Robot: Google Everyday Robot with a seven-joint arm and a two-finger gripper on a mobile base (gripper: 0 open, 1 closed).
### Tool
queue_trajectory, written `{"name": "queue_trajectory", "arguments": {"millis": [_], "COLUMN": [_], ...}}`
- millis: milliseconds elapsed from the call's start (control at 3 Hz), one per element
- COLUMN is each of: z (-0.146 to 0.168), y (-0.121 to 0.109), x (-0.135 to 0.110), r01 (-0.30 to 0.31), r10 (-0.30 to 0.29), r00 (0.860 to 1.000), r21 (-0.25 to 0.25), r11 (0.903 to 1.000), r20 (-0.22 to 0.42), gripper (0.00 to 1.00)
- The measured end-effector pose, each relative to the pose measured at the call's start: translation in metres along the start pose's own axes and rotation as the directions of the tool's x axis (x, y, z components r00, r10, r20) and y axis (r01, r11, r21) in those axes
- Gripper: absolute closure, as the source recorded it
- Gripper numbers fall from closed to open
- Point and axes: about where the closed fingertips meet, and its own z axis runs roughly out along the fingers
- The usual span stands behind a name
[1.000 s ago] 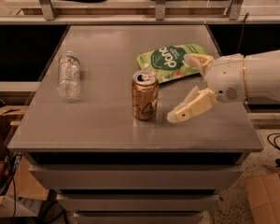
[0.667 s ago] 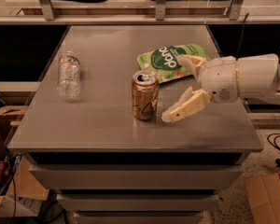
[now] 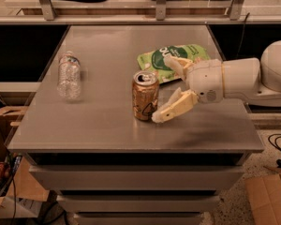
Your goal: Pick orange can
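Observation:
The orange can (image 3: 145, 96) stands upright near the middle of the grey table (image 3: 103, 125), tan with dark curvy markings and a silver top. My gripper (image 3: 166, 88) comes in from the right, level with the can, and is open. The near finger (image 3: 171, 110) reaches to the can's lower right side, touching or almost touching it. The far finger (image 3: 174, 63) lies behind and to the right of the can, over the green pouch. The can is not yet between the fingers.
A flat green snack pouch (image 3: 171, 60) lies behind the can, under the far finger. A clear plastic water bottle (image 3: 69, 75) lies on the table's left side. A cardboard box (image 3: 269, 198) sits on the floor at the lower right.
My gripper has moved left toward the can, and its near finger now reaches the can's side. The can, pouch and bottle have not moved.

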Motion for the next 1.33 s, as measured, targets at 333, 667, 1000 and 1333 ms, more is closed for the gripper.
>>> {"name": "queue_trajectory", "arguments": {"millis": [333,667,1000,1333], "z": [0.014,0.024,0.030,0.035], "y": [0.003,0.007,0.011,0.016], "x": [0.000,-0.006,-0.015,-0.022], "r01": [0.002,0.021,0.046,0.067], "r10": [-0.001,-0.017,-0.037,-0.052], "r00": [1.000,0.998,0.995,0.992], "r21": [-0.037,-0.077,-0.108,-0.133], "r11": [0.9993,0.9968,0.9931,0.9888], "r20": [0.028,0.059,0.089,0.111], "gripper": [0.00,0.17,0.40,0.63]}}
